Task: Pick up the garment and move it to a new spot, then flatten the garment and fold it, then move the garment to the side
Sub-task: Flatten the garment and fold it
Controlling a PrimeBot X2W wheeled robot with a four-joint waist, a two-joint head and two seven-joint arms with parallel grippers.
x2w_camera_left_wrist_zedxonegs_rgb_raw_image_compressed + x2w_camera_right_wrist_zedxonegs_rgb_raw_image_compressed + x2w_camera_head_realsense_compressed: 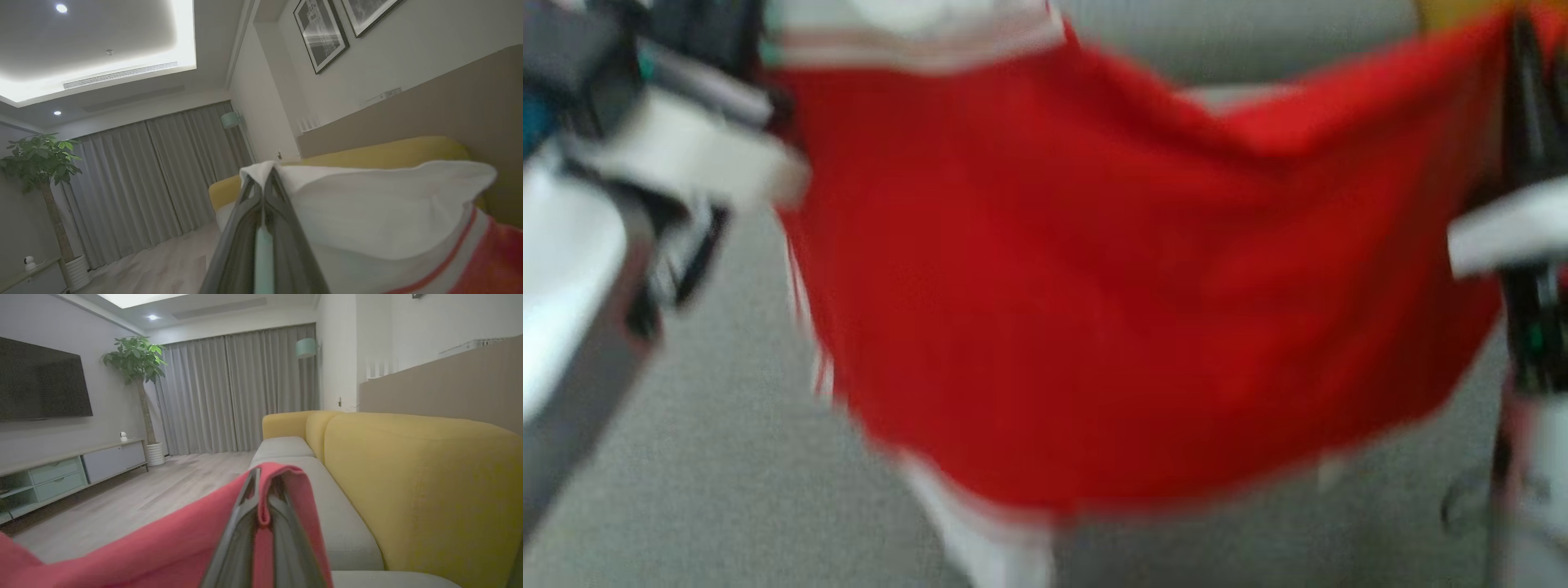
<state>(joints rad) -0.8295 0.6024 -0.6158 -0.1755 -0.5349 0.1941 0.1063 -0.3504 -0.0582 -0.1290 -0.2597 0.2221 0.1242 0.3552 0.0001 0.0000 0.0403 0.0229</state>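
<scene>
**Above the sofa (408, 477) seat, a red garment spread between both grippers**

Over the sofa's grey seat (727, 457) the garment (1094, 310) hangs as a wide red sheet. Its long axis runs from one gripper to the other, roughly crosswise to the sofa's yellow backrest (1454, 12). Its top edge sags in the middle and its lower edge droops toward the seat.

At the end nearer the left gripper (264, 179) the cloth turns into a white band (367, 204) edged with a thin red stripe. That gripper's fingers are pressed together on a corner of the white band. The right gripper (267, 486) is clamped on a red fold, which wraps over its fingertips, with the backrest just beside it.

Motion blur smears the whole head view, so seams and the type of garment cannot be made out. The cloth covers most of the seat below it. White fabric runs off the top and bottom edges of that view.
</scene>
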